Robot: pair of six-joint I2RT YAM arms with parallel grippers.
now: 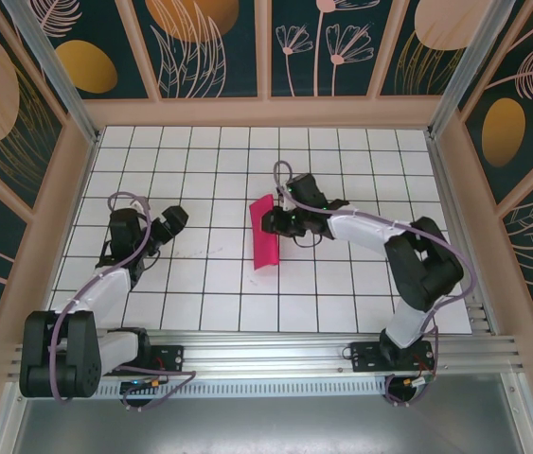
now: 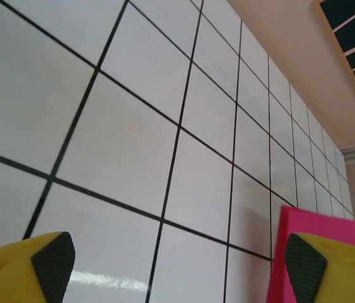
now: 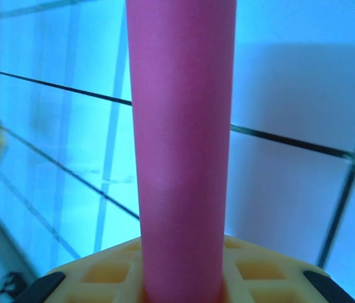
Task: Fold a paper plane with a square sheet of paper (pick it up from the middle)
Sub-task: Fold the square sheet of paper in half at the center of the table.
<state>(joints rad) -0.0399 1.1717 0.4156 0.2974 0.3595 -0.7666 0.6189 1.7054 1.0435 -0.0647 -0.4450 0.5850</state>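
The white grid table (image 1: 342, 293) bears the square sheet of paper (image 1: 265, 234), magenta, folded narrow and tilted up on edge. The left gripper (image 1: 173, 219) sits well left of the paper, jaws wide and holding nothing. The right gripper (image 1: 272, 223), at the paper's right side, pinches it between narrow jaws.

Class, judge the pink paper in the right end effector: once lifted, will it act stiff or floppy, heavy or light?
Probably floppy: the paper bows into a curve where the right end effector pinches it. Likely very light, since it looks like one thin sheet. Its free edges may droop or sway, because only its middle is gripped.
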